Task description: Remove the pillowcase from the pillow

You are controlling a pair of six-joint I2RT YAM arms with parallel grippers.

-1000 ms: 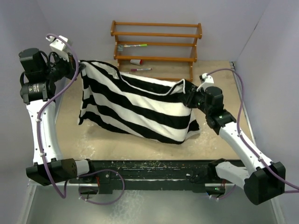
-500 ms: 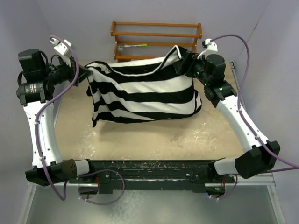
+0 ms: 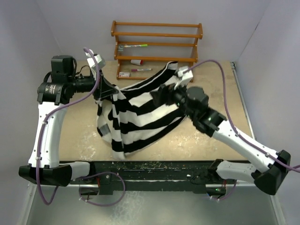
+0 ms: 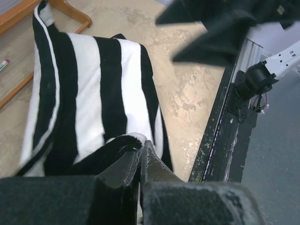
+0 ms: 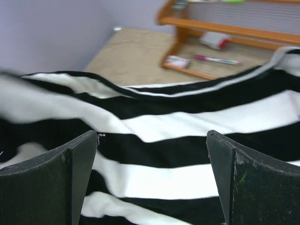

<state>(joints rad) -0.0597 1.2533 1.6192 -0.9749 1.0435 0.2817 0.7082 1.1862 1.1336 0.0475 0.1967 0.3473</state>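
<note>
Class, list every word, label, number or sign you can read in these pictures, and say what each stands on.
No text can be read in any view.
Small card low in the wooden rack: its markings are too small and blurred to read.
Green marker and red marker on the rack: any print is too small to tell.
Pillowcase: stripes only, no words showing.

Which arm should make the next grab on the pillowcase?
Probably right. The right gripper is open, with the pillowcase directly in front of it. The left gripper is shut on a fold of it, holding it up, so it is not free.
</note>
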